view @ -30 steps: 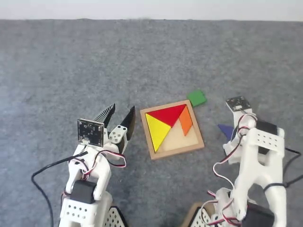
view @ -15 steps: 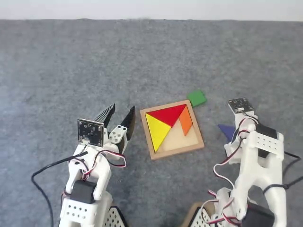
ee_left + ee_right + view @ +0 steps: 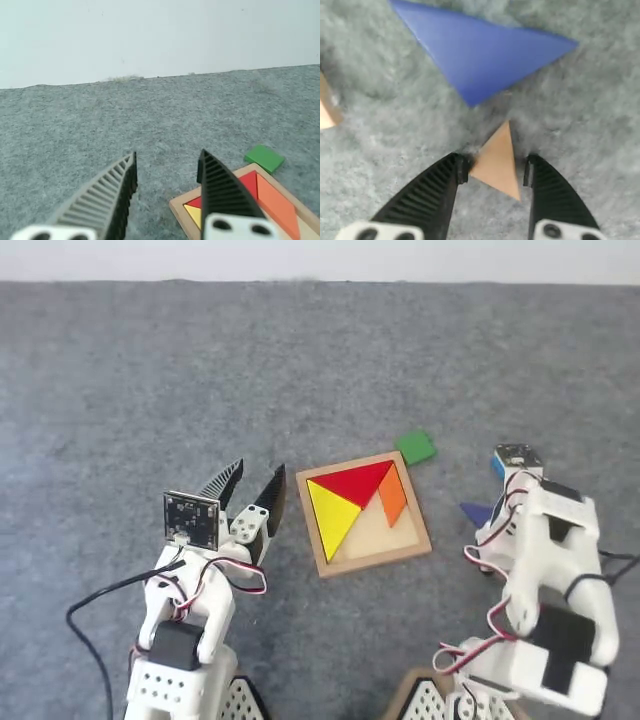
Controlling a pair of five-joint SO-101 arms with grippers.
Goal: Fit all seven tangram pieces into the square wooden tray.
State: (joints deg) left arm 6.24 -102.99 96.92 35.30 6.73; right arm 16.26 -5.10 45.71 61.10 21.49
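Now your right arm has swung outward over the last second, and its gripper point(image 3: 495, 169) sits spread around the tan triangle point(image 3: 498, 159) on the mat, beside the blue triangle point(image 3: 480, 55), not yet pinching. Your left gripper point(image 3: 259, 468) has stayed spread beside the tray point(image 3: 322, 545), which holds three pieces, so this pick would likely supply a fourth.

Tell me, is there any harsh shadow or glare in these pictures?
High view: even, soft light; the tray throws barely any shadow. Right wrist view: slight shade around the tan triangle, no glare on the blue triangle.
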